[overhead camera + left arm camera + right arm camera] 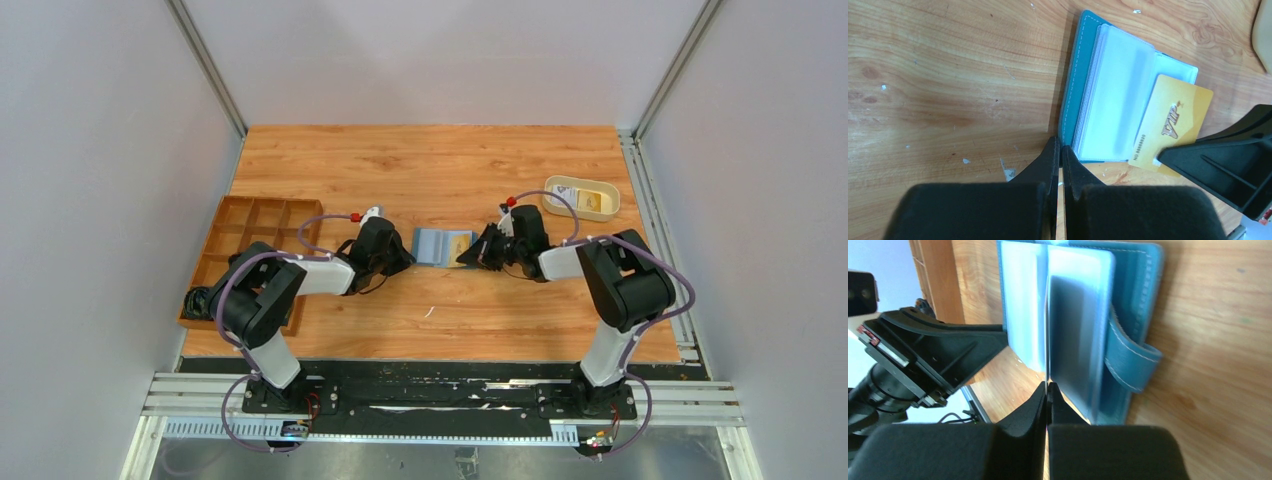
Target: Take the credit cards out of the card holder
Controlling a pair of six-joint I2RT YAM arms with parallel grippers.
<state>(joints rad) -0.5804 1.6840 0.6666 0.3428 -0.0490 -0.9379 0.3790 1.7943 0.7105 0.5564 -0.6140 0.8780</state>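
Blue card holder [432,246] lies open and flat on the wooden table [430,160], midway between the two arms. Its stitched cover faces down and its clear plastic sleeves [1118,90] face up. The closure tab [1128,360] curls off one long edge of the cover.

Left gripper [1058,150]: positioned at the edge of the holder nearest the left arm. Its fingers are drawn together to a narrow slit. The blue cover edge runs in between the tips, so the gripper appears to be pinching that edge, though the contact itself is hidden in the left wrist view.

Right gripper [1047,390]: positioned at the opposite side of the holder. Its fingers are closed on a corner of the yellow credit card [1173,120]. The card carries "VIP" lettering and a printed number. It protrudes at an angle from the sleeves, with one end overlapping the holder and the gripped end over bare table. In the right wrist view the card is seen edge-on as a thin line between the closed fingers.

Cream dish [548,196]: located beyond the right arm, well apart from the holder. It contains flat whitish and tan cards [585,200].

Brown compartment tray [262,213]: located at the left edge of the table, beside the left arm.
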